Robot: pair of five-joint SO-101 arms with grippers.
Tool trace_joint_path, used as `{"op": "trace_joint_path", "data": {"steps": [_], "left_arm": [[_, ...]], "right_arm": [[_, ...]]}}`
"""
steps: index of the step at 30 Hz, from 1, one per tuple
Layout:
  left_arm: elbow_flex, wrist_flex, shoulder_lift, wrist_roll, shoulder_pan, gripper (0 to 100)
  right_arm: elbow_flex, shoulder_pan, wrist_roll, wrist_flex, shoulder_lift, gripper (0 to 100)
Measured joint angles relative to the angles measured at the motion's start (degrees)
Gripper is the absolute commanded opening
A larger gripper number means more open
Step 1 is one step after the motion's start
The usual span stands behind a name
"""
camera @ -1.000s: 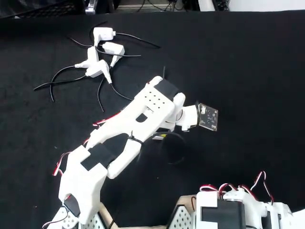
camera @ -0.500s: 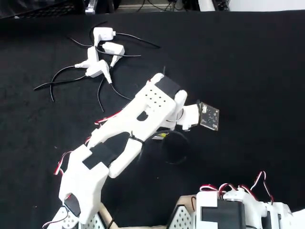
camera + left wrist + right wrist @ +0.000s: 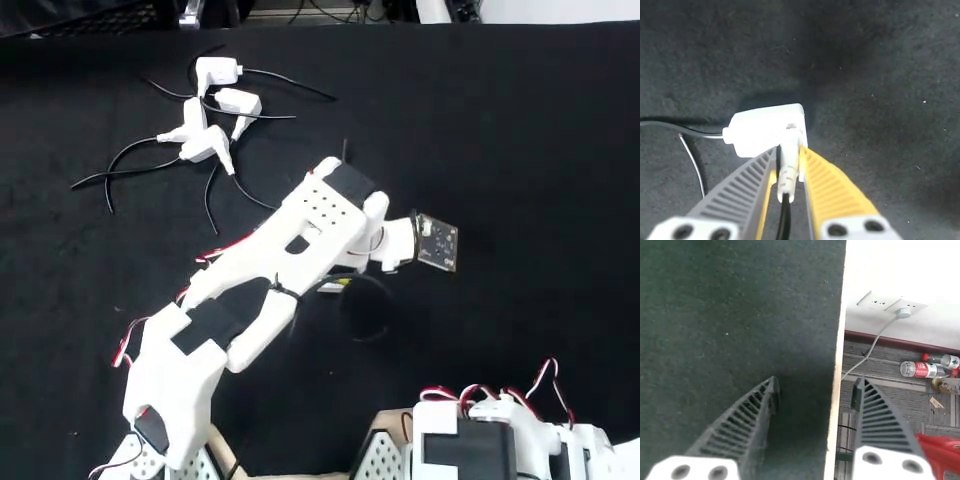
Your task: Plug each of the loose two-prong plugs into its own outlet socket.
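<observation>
In the left wrist view my left gripper (image 3: pixel 789 152), with one grey and one yellow finger, is shut on a white two-prong plug (image 3: pixel 786 172). The plug's front end meets a white outlet socket block (image 3: pixel 760 131) lying on the black mat, and a thin black cable leaves the block's left side. From above, the left arm (image 3: pixel 300 245) reaches over the table's middle and hides its own fingers. A black cable loop (image 3: pixel 372 312) lies beside the arm. My right gripper (image 3: pixel 815 390) is open and holds nothing, at the table's edge.
Several white plug and socket pieces (image 3: pixel 205 147) with tangled black cables (image 3: pixel 120 170) lie at the back left of the black mat (image 3: pixel 530 150). The right arm's base (image 3: pixel 500 440) sits at the front right. Beyond the table edge (image 3: pixel 839 365) is the floor.
The left arm's wrist edged slightly to the right and came back. Nothing else has moved.
</observation>
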Motion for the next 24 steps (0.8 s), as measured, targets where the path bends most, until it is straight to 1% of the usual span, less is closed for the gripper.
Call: {"op": "trace_joint_path", "data": {"steps": [9, 15, 24], "left_arm": [[0.09, -0.26, 0.00, 0.00, 0.00, 3], [-1.14, 2.64, 0.00, 0.00, 0.00, 3], [-1.14, 2.90, 0.00, 0.00, -0.44, 3]], "right_arm": [[0.00, 0.00, 0.00, 0.00, 0.00, 24.3], [0.00, 0.00, 0.00, 0.00, 0.00, 24.3], [0.00, 0.00, 0.00, 0.00, 0.00, 24.3]]}}
